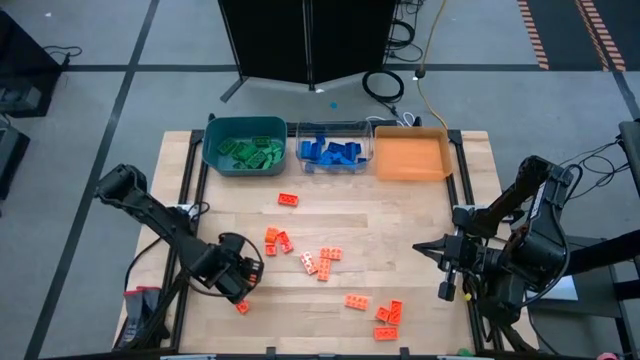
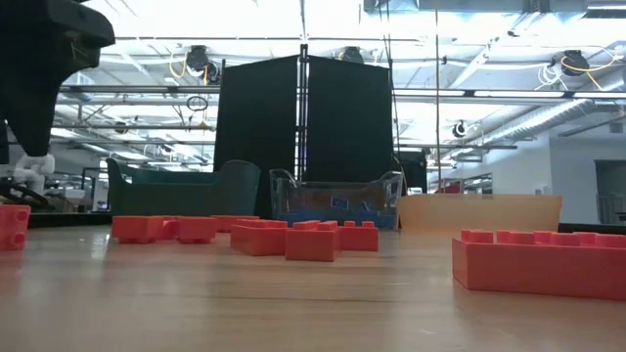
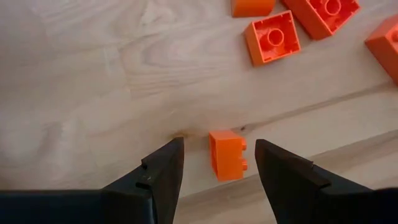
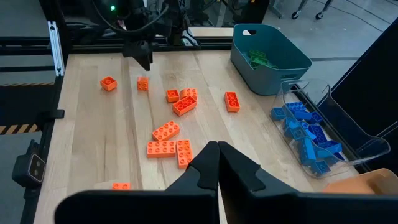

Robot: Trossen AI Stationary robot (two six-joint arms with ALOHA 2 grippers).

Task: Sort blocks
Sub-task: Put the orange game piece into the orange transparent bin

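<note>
from my high view the bare wood between the bins and the scattered orange blocks [image 1: 322, 262] gives a wide lane, broken only by one lone orange block [image 1: 289, 200] at about 11 o'clock of the table's middle. the teal bin [image 1: 244, 146], clear bin [image 1: 336, 147] and orange bin [image 1: 412, 155] wall off the 12 o'clock edge. the left gripper [image 1: 243, 287] straddles a small orange block [image 3: 226, 155] with open room on both sides. the right gripper [image 1: 432, 250], fingers together, hangs at 3 o'clock over bare wood.

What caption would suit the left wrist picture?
Left claw open around a small orange brick on the wooden table.
</note>
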